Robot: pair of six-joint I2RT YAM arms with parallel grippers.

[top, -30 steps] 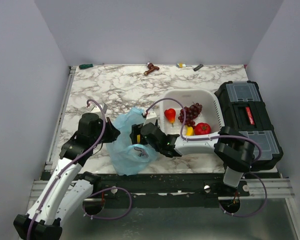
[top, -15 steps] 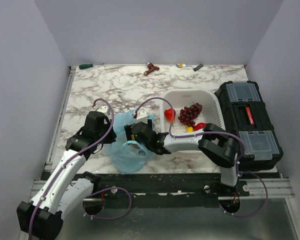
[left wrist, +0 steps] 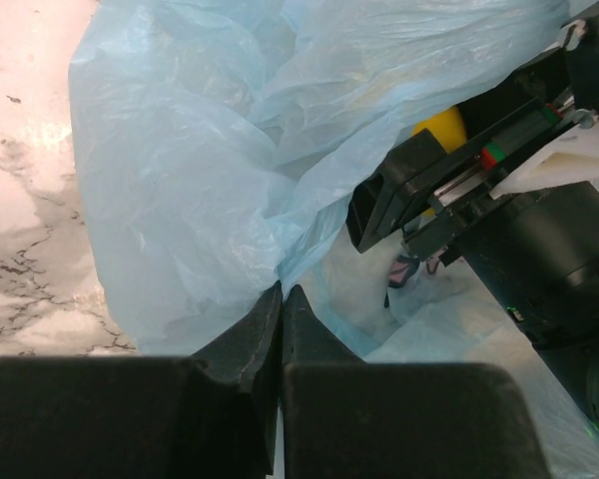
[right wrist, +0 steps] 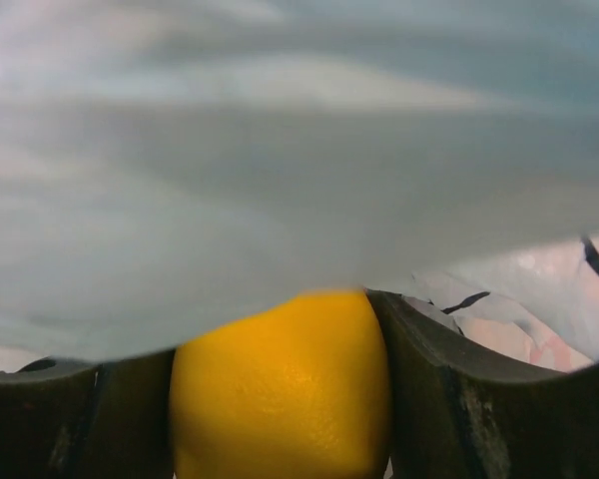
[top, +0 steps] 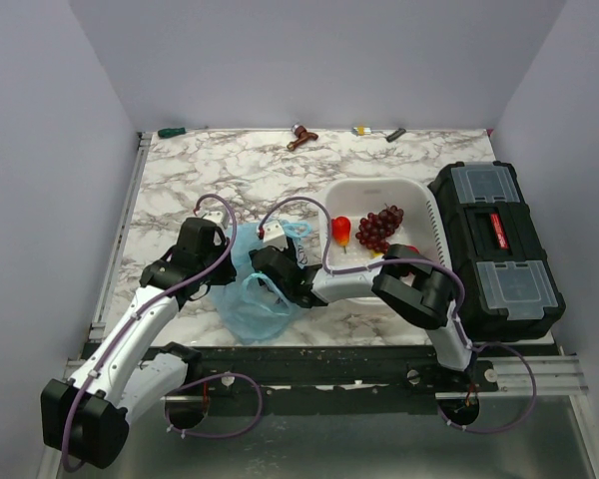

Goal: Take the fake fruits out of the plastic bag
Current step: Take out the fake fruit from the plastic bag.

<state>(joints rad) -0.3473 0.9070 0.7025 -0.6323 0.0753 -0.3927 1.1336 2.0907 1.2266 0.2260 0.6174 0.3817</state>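
Left claw pinched together on thin translucent light-blue plastic bag, propping mouth open for access. Right claw inside, clamped on round yellow lemon-like fruit. White perforated basket at bag's 3 o'clock.

My right gripper sits further left and deeper inside the plastic bag than a second ago. Its fingers, spread wider before, now press both sides of the yellow lemon. My right arm swings left across the white basket. My left gripper, pinching the bag, moves down.
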